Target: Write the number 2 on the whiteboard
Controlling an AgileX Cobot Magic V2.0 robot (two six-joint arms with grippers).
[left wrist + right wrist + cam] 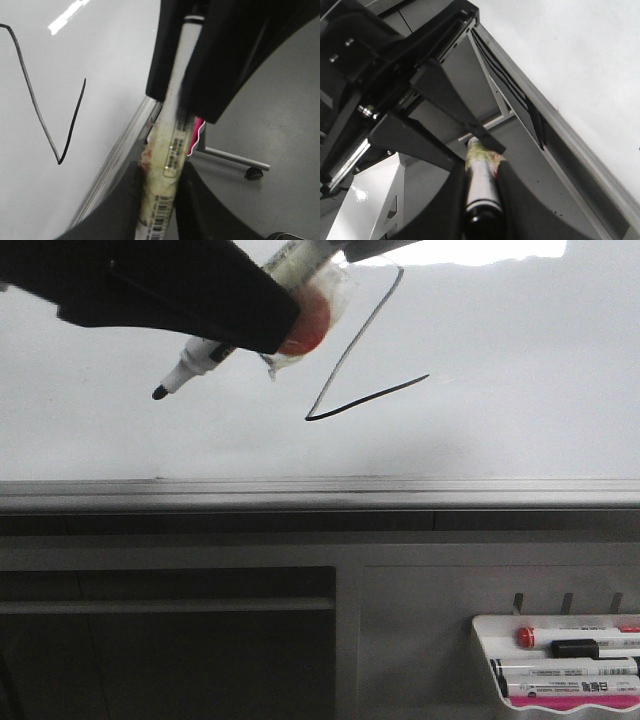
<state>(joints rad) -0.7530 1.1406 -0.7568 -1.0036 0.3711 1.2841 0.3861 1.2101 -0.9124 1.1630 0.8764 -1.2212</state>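
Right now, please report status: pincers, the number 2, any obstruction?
Left pincer, right pincer shut on the marker. Number 2 drawn on the whiteboard. Left pincer hides part of its top curve.

Behind and below the writing surface, grey cabinet panels (440, 580), with a dark recess (170, 650) at lower left crossed by a pale horizontal bar. At lower right, mounted on three small hooks, a white marker tray (487, 640) with a pink front edge, holding several markers (570, 670), one red-capped, one black-capped. Above, a bright glare of overhead light (480, 250) along the top edge. Seen from the left wrist, smooth grey floor (290, 100) and a metal stand leg (235, 159) ending in a black caster (254, 173).
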